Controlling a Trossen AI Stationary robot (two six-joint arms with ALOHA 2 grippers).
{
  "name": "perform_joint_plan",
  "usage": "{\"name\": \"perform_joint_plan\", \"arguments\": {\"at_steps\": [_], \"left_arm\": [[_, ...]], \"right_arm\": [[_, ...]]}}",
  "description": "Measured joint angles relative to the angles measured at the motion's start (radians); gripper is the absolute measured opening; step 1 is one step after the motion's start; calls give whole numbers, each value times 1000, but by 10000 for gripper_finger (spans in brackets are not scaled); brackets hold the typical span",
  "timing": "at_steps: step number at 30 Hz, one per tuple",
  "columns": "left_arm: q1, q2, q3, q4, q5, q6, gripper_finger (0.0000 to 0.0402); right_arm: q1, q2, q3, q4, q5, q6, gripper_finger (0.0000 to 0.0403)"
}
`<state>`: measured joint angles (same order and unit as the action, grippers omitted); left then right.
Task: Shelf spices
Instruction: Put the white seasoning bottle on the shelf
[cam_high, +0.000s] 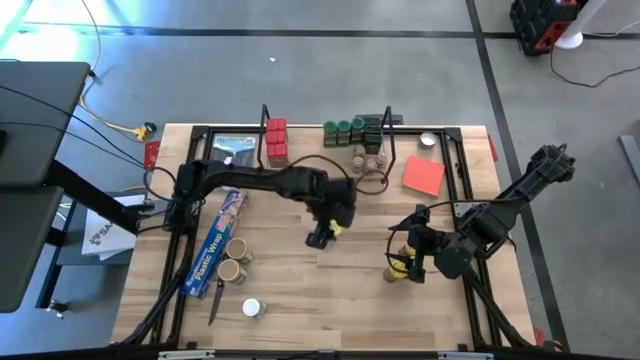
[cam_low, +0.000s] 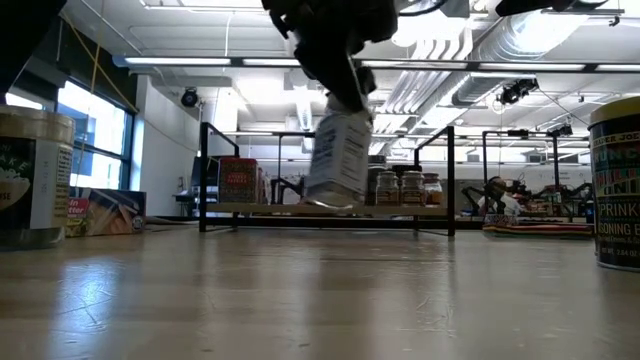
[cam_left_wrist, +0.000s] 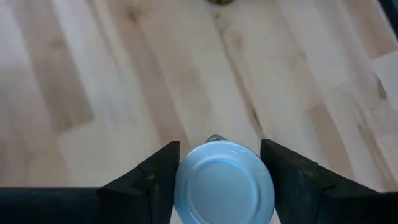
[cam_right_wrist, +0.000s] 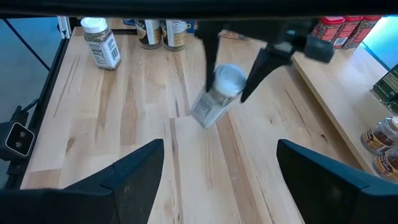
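Note:
My left gripper is over the middle of the table, shut on a small clear spice jar with a pale lid. The jar is in the air in front of the shelf. The shelf stands along the far edge and carries red tins, green-lidded jars, dark jars and tan-lidded jars. My right gripper is open above the table's right part, beside a yellow-lidded jar, and touches nothing. My left gripper pinches the jar at its lid end, one finger on each side of the round lid. The fingers come from above, pointing down. The jar hangs below them, tilted, and is lifted clear of the table.
A long blue wrap box lies on the left part, with two tan-lidded jars and a white-lidded jar near it. A flat red sheet and a round tin lie at the far right. Bare wood lies between the grippers.

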<state>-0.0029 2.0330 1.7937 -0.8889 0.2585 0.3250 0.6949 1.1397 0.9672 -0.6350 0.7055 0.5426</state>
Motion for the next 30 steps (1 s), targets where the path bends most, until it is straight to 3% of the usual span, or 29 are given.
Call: {"name": "perform_joint_plan", "arguments": {"at_steps": [8, 16, 20, 30], "left_arm": [[105, -89, -1, -68, -169, -114, 195], [290, -156, 0, -101, -304, -141, 195], [396, -152, -1, -87, -313, -124, 195], [591, -149, -111, 125, -324, -105, 195]], "right_arm": [[0, 0, 0, -14, 2, 0, 307], [0, 0, 0, -16, 2, -1, 307], [0, 0, 0, -19, 2, 0, 307], [0, 0, 0, -19, 2, -5, 307]]}}
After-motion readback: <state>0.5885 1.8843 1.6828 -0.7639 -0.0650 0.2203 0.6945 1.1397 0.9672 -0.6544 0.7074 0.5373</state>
